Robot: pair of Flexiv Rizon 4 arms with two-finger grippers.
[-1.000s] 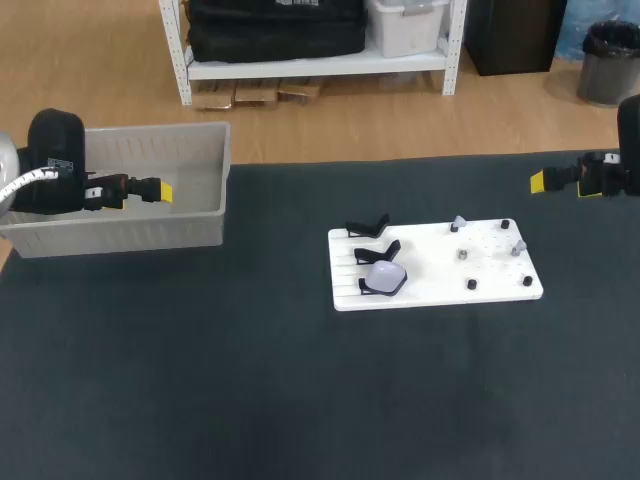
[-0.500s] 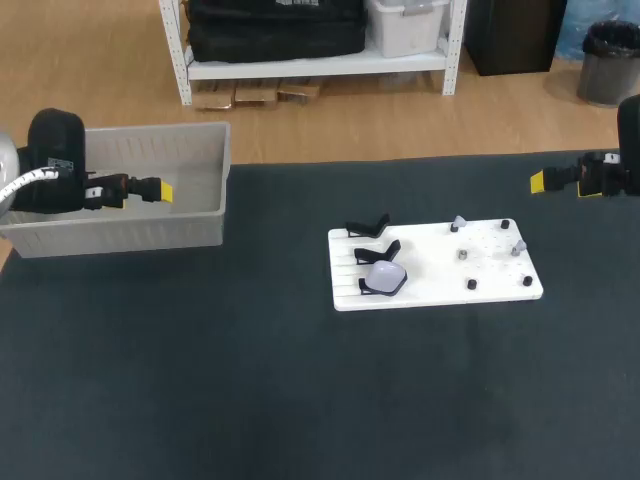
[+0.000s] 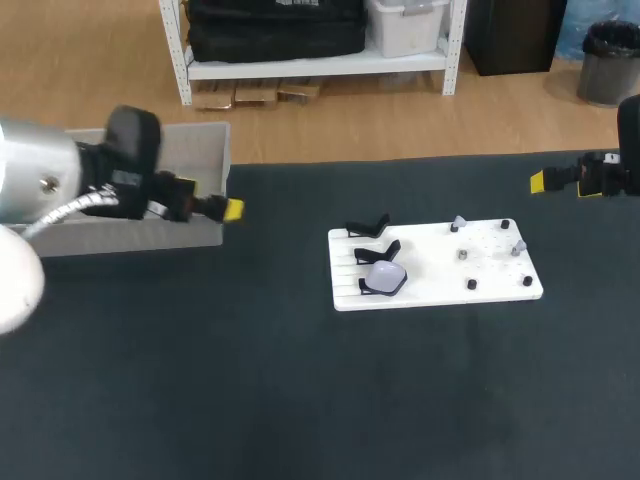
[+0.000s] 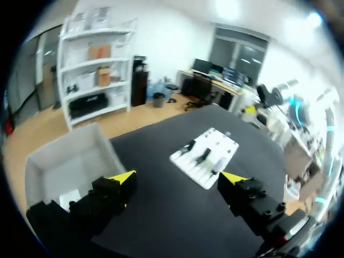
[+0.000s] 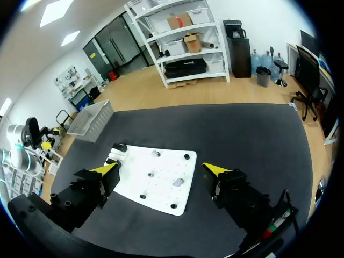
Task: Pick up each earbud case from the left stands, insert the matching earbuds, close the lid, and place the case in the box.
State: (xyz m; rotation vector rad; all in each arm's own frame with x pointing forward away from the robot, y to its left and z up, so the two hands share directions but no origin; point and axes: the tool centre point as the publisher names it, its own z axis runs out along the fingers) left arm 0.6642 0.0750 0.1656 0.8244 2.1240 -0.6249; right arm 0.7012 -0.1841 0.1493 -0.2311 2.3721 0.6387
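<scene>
While open, left pincer [image 3: 232, 209] beside box [image 3: 120, 237].

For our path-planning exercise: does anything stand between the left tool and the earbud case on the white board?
Nothing visible does. Only bare dark table lies between the left tool, open beside the grey box, and the earbud case on the white board.

You are in a robotics lab. Indicators: your left arm [image 3: 45, 185] and right arm [image 3: 628, 140] flank a dark-matted worktop [image 3: 300, 400] carrying a white pegged plate [image 3: 440, 270] and a grey plastic bin [image 3: 120, 237].
</scene>
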